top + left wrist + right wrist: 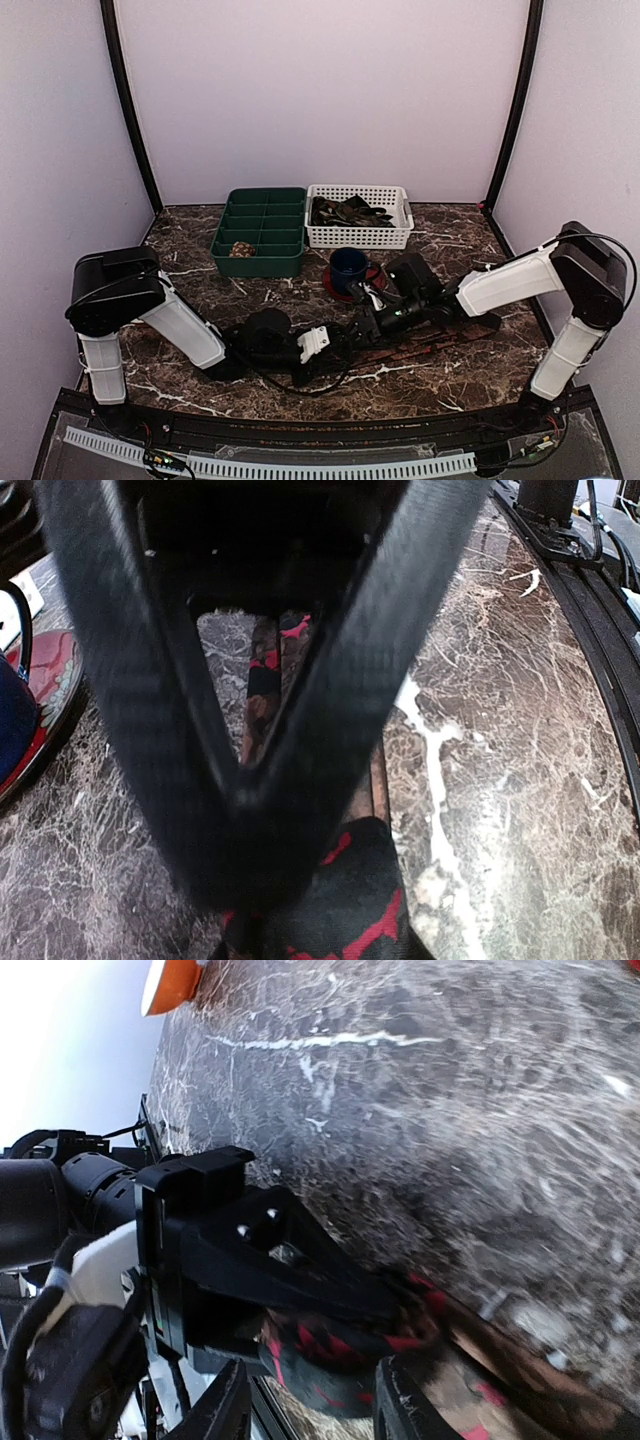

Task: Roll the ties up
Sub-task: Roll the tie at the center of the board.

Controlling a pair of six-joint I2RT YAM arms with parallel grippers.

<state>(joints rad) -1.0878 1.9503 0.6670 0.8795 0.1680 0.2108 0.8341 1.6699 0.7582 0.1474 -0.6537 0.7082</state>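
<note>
The left gripper [243,805] is clenched on the tie [345,905]: in its wrist view the big V is the right gripper reaching in from the far side, the left fingertips barely show at the bottom edge, on either side of the cloth, and a bunched fold of black fabric with red markings bulges out just past the tips. Beyond the tips, through the gap of the V, a brownish length of the same tie lies flat on the marble table [500,780], running straight away from the left gripper, beneath the right one.

The right gripper [312,1405] is released. Its fingers [228,1410] stand apart at the bottom of its own view, and the black-and-red fold lies just ahead of the gap between them. I cannot tell whether they touch the cloth. The left gripper's black finger bears down on that fold from the opposite side, so the two sets of jaws face each other tip to tip over the tie's end.

From above, the rest of the tie trails along the table beneath the right gripper and its forearm. Just beyond the right jaws stands a blue mug [348,266] on a red saucer [45,680]. Farther beyond both jaws is a green tray [258,268] with a rolled tie [241,249] in its near left compartment. Beside the tray is a white basket [360,238] holding more dark ties [345,211]
</note>
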